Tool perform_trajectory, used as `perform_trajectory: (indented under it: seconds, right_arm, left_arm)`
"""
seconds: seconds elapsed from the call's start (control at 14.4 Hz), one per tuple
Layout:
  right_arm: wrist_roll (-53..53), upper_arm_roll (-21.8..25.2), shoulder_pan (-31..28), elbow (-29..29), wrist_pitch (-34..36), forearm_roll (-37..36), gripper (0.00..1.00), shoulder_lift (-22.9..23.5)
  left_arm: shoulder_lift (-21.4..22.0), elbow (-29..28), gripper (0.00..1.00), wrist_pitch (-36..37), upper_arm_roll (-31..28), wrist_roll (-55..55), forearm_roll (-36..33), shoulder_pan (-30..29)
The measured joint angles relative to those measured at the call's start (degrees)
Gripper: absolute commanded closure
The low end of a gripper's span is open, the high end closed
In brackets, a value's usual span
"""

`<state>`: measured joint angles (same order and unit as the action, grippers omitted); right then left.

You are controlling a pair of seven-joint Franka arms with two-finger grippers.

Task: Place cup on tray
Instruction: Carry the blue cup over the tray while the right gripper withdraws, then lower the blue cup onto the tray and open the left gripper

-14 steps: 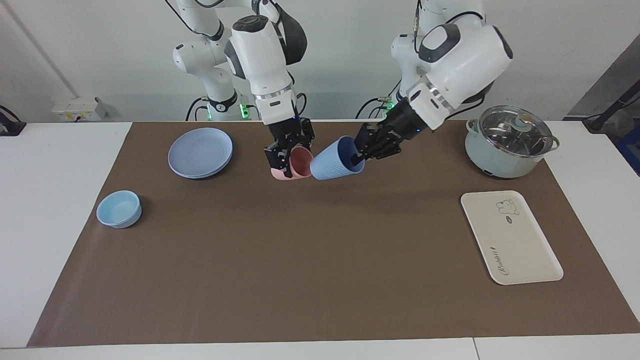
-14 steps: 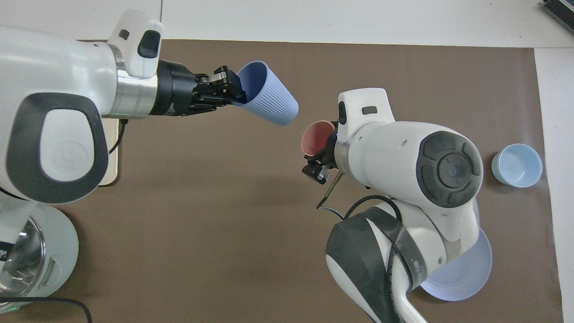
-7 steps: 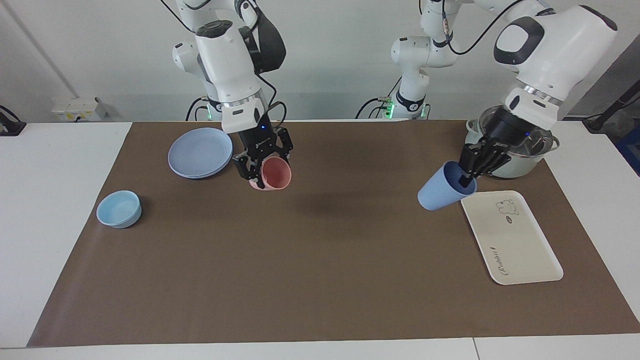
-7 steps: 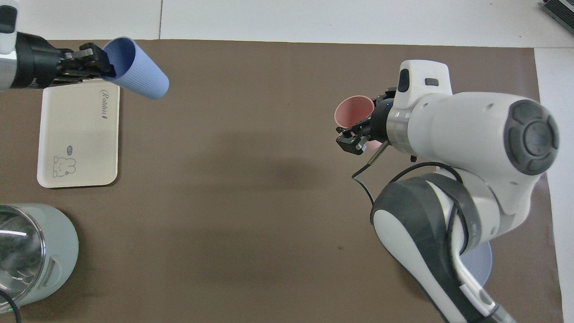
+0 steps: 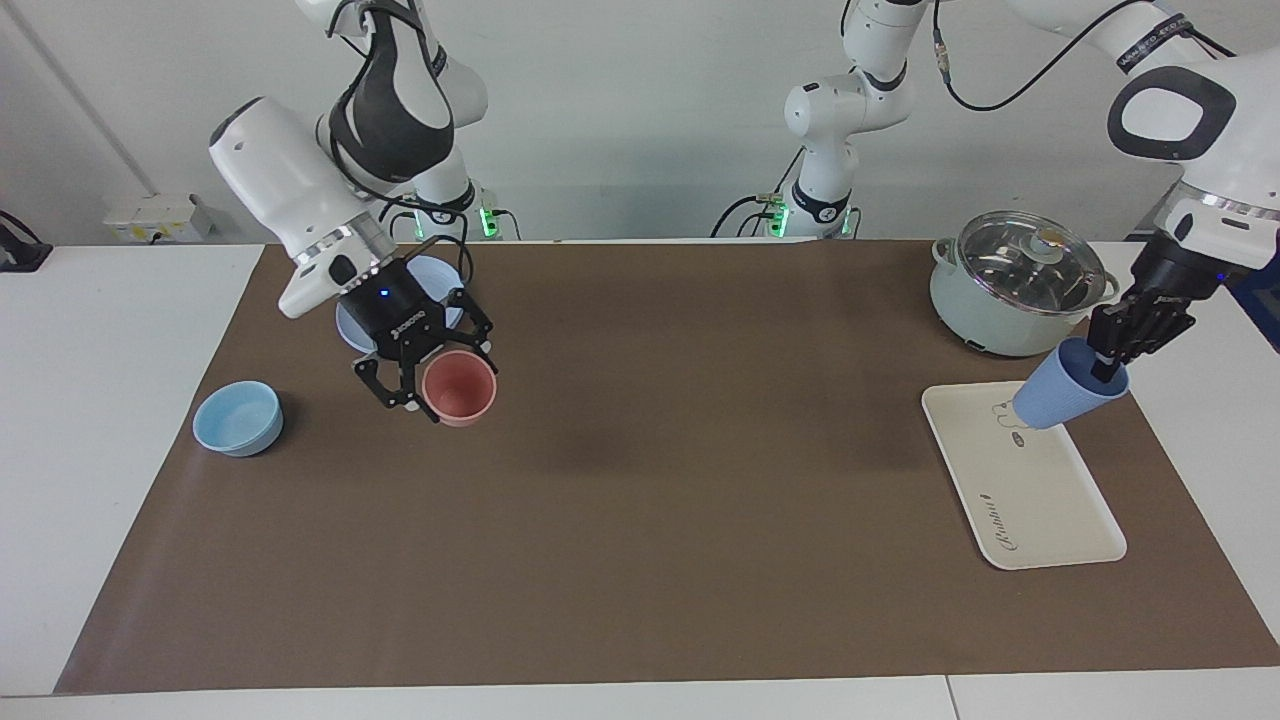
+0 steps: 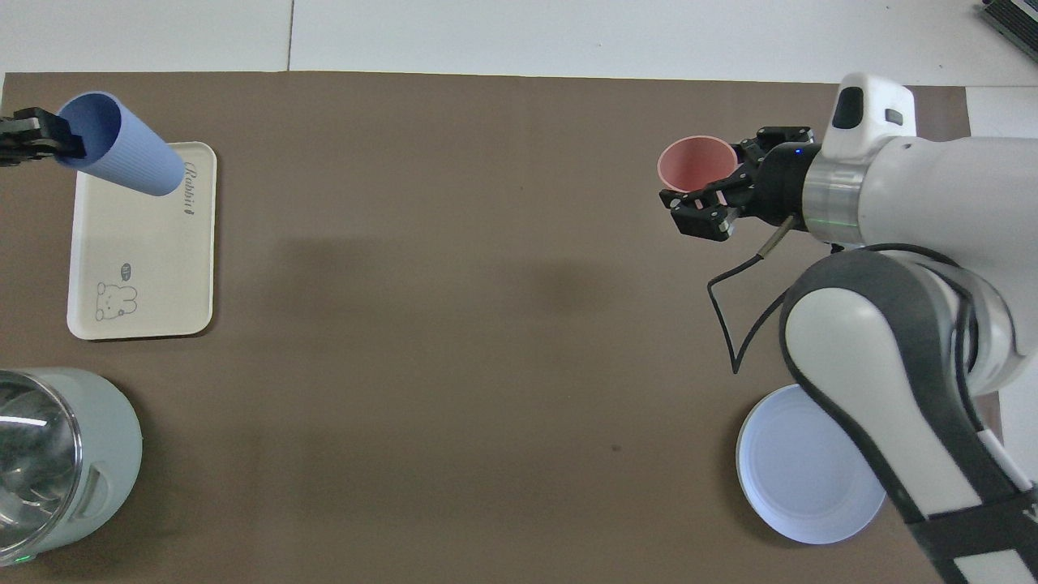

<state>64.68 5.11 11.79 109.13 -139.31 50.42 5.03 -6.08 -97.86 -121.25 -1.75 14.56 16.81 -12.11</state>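
Note:
The periwinkle-blue cup (image 5: pixel 1060 400) (image 6: pixel 126 148) hangs tilted in the air over the cream-white tray (image 5: pixel 1040 500) (image 6: pixel 142 251), its base lowest and its mouth toward the gripper. My left gripper (image 5: pixel 1107 366) (image 6: pixel 50 139) is shut on the cup's rim, one finger inside the mouth. My right gripper (image 5: pixel 425 388) (image 6: pixel 714 191) is clasped around a salmon-pink cup (image 5: pixel 460 388) (image 6: pixel 696 162) and holds it upright over the mat at the right arm's end.
A pale green pot with a glass lid (image 5: pixel 1020 285) (image 6: pixel 49 462) stands beside the tray, nearer to the robots. Stacked blue plates (image 5: pixel 348 325) (image 6: pixel 799 470) and a light-blue bowl (image 5: pixel 238 418) sit at the right arm's end.
My left arm has swung the blue cup from the middle of the table to above the tray. My right arm has carried the pink cup toward its own end.

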Motion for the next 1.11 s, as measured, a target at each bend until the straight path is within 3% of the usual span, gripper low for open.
perform_trajectory:
  seconds: [0.21, 0.49, 0.7, 1.11]
  right_arm:
    - [17.7, 0.0, -2.8, 1.7, -1.2, 17.9, 1.0, 3.5]
    - [33.4, 0.0, -5.8, 4.0, -1.2, 34.0, 1.0, 7.4]
    - [39.9, 0.0, -7.9, 5.2, 1.3, 38.0, 1.0, 8.9]
    - [57.8, 0.0, -16.8, 6.0, 14.3, 44.2, 1.0, 16.0]
  left_arm:
    - [-0.5, -6.4, 1.0, -8.4, 0.0, 5.6, 0.0, -2.9]
    - [-3.1, -10.7, 1.0, -16.1, 0.3, 7.1, 0.0, -3.3]
    - [-5.2, -11.8, 1.0, -18.3, 0.7, 7.1, 0.0, -3.3]
    - [-8.9, -12.0, 1.0, -21.9, 0.9, 6.9, 2.5, -3.3]
